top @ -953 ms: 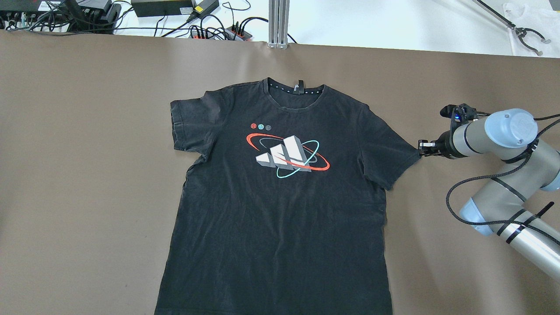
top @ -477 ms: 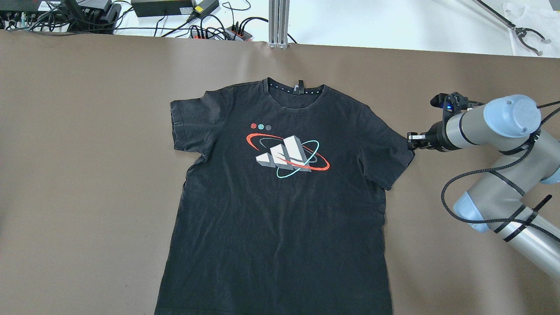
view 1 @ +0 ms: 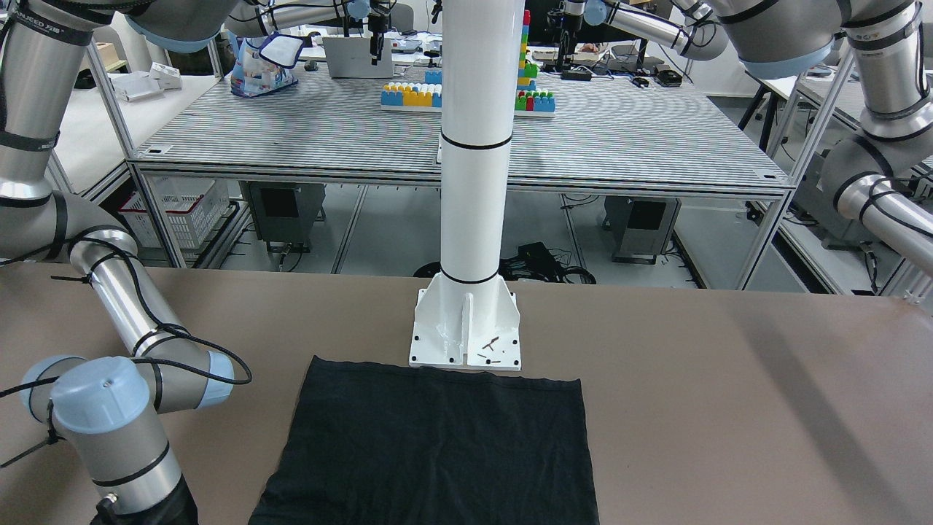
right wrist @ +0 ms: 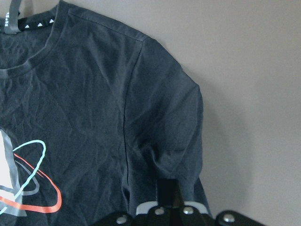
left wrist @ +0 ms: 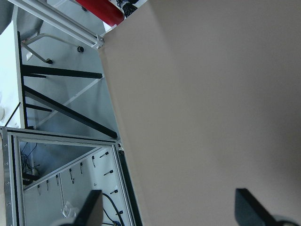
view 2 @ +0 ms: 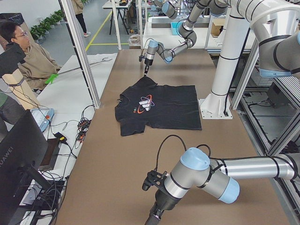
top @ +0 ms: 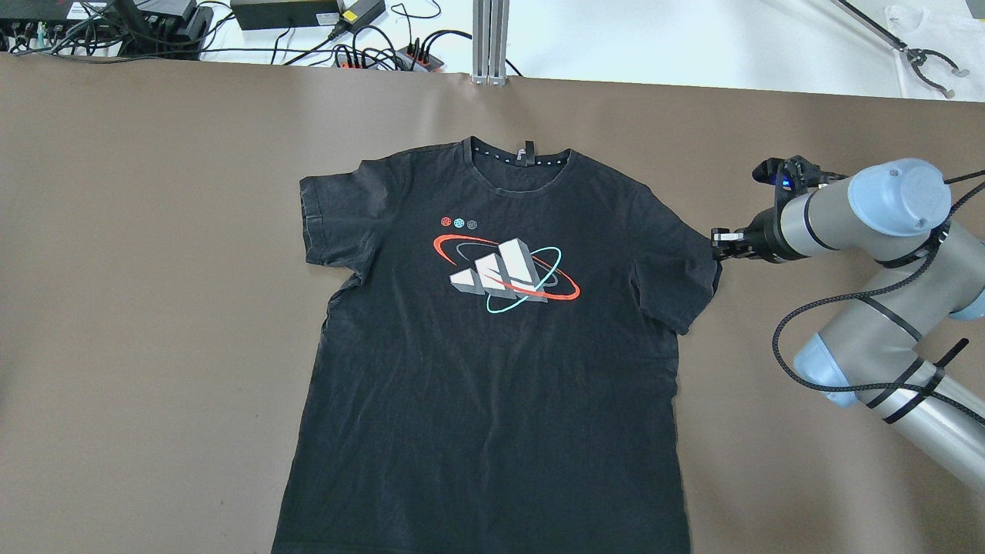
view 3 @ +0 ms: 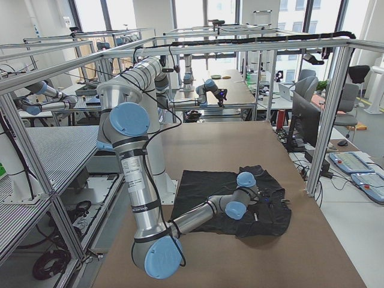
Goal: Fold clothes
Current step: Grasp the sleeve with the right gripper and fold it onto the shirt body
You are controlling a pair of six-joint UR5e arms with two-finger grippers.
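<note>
Your right tool [top: 717,245] is clamped on the sleeve [top: 681,269] of the shirt [top: 492,400]: lift well above the tabletop [top: 154,323], carry straight ahead of the tool toward the print [top: 504,277], no bunching.

— The T-shirt [top: 492,385] is thin black cloth, matt and finely creased; its print [top: 504,277] looks smoother.
— And the bench [top: 154,308] under it?
— A brown matt covering, smooth, with a faint sheen near the far edge.
— The right arm [top: 816,227]?
— Grey brushed metal tubes, glossy pale-blue plastic caps [top: 896,196], a black braided cable [top: 793,338].
— The post [view 1: 474,182]?
— Glossy white painted metal.
</note>
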